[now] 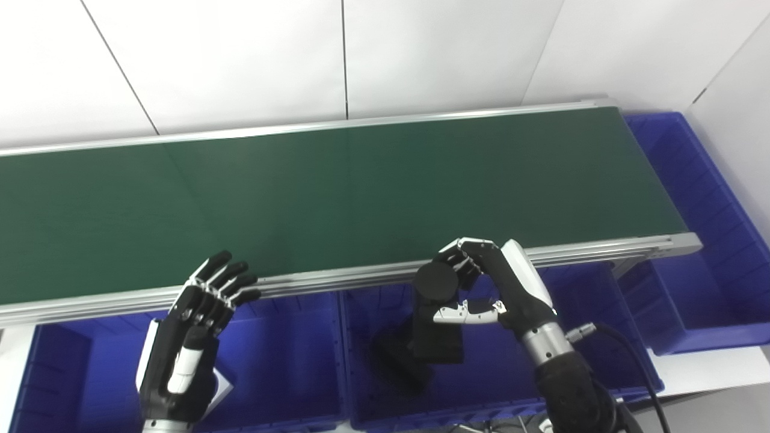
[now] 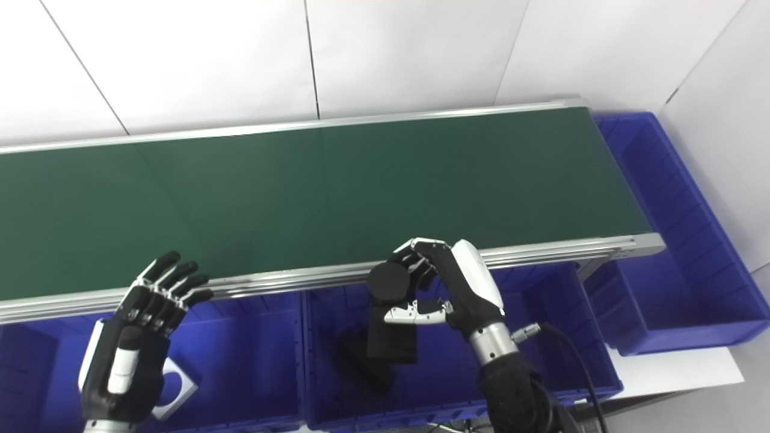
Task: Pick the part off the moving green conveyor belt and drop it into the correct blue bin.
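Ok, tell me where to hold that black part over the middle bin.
Grip the black part at its round top end, from the right side, as the right hand does now: the cylinder hangs upright, so fingers and thumb can close across it.

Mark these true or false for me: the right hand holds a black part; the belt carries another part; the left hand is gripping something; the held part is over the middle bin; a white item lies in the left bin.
1. The right hand holds a black part. True.
2. The belt carries another part. False: its visible surface is bare.
3. The left hand is gripping something. False: it is open, fingers spread.
4. The part is over the middle bin. True.
5. A white item lies in the left bin. True.
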